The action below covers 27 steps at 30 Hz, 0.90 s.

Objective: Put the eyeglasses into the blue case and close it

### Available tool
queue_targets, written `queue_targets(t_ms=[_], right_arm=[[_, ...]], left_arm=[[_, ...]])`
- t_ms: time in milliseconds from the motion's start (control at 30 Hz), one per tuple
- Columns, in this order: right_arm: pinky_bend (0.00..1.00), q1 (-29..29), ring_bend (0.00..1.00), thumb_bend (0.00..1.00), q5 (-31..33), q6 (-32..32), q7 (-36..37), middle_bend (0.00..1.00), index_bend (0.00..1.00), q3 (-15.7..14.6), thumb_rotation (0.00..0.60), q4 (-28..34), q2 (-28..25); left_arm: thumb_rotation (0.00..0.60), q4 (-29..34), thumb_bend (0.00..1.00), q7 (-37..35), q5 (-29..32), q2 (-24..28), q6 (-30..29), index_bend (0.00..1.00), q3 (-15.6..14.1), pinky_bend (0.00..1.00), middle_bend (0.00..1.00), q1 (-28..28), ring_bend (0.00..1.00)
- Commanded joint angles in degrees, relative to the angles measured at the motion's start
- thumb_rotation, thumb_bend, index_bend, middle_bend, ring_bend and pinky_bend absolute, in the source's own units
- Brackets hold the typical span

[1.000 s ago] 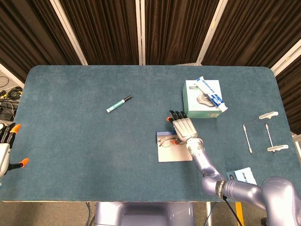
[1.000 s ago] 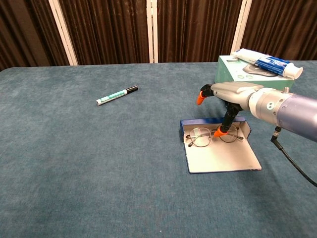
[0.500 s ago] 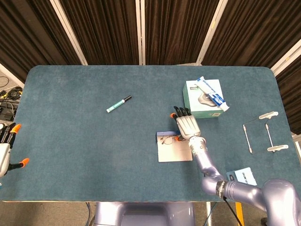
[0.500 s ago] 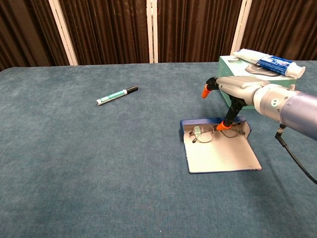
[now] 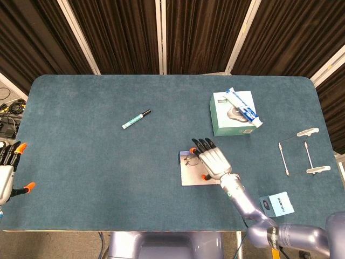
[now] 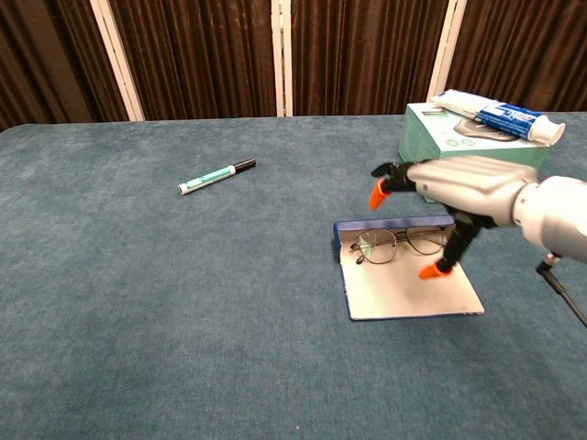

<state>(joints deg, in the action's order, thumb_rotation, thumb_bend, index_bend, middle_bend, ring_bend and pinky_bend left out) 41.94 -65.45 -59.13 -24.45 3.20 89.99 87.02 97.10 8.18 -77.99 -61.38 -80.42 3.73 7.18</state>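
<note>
No writing is legible: the marker (image 5: 136, 119), the toothpaste tube (image 5: 243, 108) and the small blue box (image 5: 276, 204) at the near right all carry print too small to read. The blue case (image 6: 409, 280) lies open and flat on the table, its pale inner face up and its blue far wall standing; the eyeglasses (image 6: 400, 243) sit folded inside, against that far wall, lenses toward the left. The right hand (image 6: 459, 188) hovers above the case with fingers spread wide and holding nothing, orange-tipped thumb (image 6: 437, 268) pointing down just over the pale lining, near the glasses but apart from them. The left hand (image 5: 7, 171) hovers at the near left table edge, only partly in view, fingers apart and empty. A pale green box (image 5: 232, 114) stands far right with the toothpaste tube lying across its top. A white wire frame (image 5: 299, 151) lies at the right edge. The table (image 5: 97, 162) is covered in teal carpet-like cloth; dark curtains (image 6: 202, 55) with pale vertical strips hang behind.
</note>
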Motion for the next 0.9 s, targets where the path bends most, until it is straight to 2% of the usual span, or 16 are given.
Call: queue_targets(t_ms=[33,333,900], right_arm=[[0.00,-1.79,0.00,0.06,-3.94,-1.86,-1.50,0.00,0.25,-2.89,0.600,0.56,-1.07],[0.00,-3.36,0.00,0.12,-8.45,-2.29,-3.04,0.00,0.27,-5.19,0.600,-3.04,1.23],[0.00,-4.17,0.00,0.15,-9.97,0.23,-3.20,0.00,0.29,-4.31,0.600,-7.97,5.24]], left_arm=[[0.600,0.42,0.00,-0.22,-0.74,0.22,-0.64,0.00,-0.24,0.00,0.00,-0.30,0.00],[0.600,0.65,0.00,-0.60,-1.82,0.46,-1.07,0.00,-0.49,0.00,0.00,-0.43,0.00],[0.600,0.28,0.00,-0.65,-0.95,0.37,-0.61,0.00,-0.25,0.00,0.00,-0.36,0.00]])
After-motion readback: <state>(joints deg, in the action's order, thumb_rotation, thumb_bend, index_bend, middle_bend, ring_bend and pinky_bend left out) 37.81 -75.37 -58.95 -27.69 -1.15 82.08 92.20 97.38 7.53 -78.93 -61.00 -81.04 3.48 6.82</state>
